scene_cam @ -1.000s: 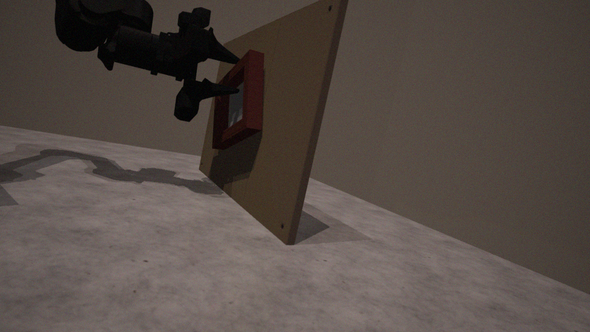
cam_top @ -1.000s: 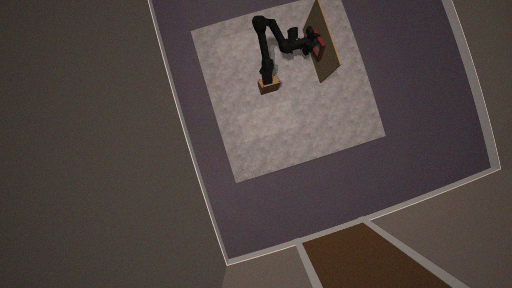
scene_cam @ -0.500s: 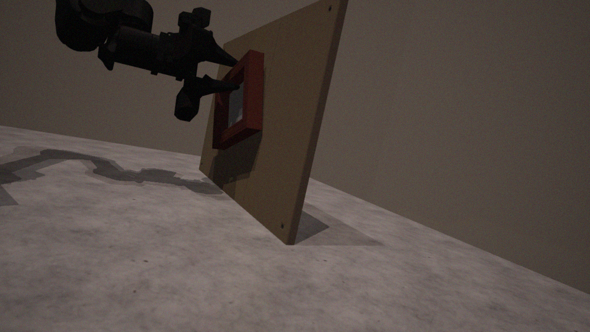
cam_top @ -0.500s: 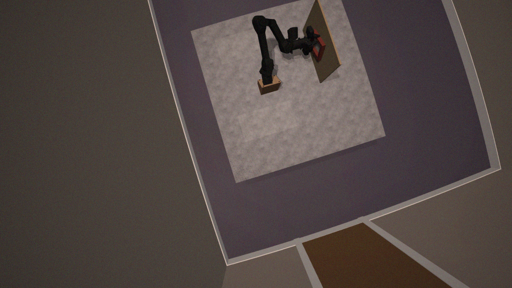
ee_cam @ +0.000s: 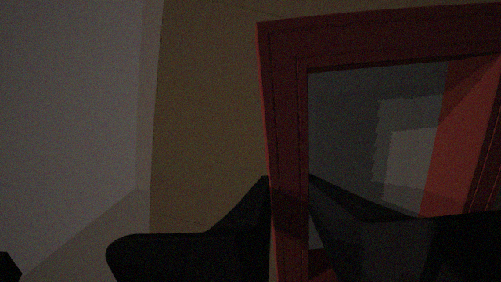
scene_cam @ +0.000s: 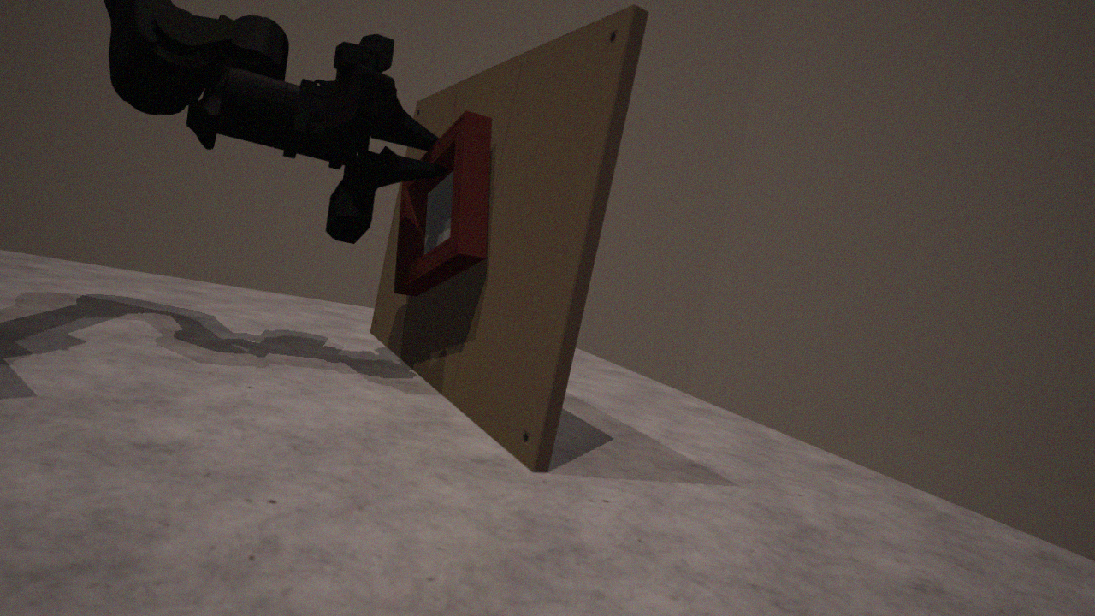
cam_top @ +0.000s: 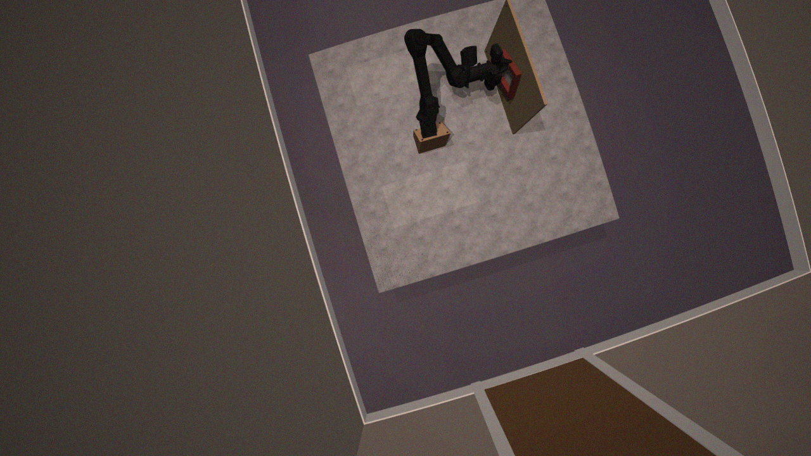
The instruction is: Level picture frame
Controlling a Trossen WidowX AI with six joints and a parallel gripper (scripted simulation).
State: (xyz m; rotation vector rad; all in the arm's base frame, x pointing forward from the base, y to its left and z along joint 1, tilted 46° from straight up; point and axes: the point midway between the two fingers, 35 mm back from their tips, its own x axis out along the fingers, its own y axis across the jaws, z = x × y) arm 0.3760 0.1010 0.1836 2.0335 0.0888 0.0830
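The claw is clamped shut, reaching forward from the bent arm.

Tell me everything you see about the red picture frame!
The red picture frame has four thick sides and a grayish picture in the middle. Thin lines run along its front in the close-up. It looks painted, maybe wood or plastic. It is in front of a tan upright board, and casts a shadow there. Its top edge slants in the close-up, but I can't tell if it's level. The robot's black fingers are shut on one side.
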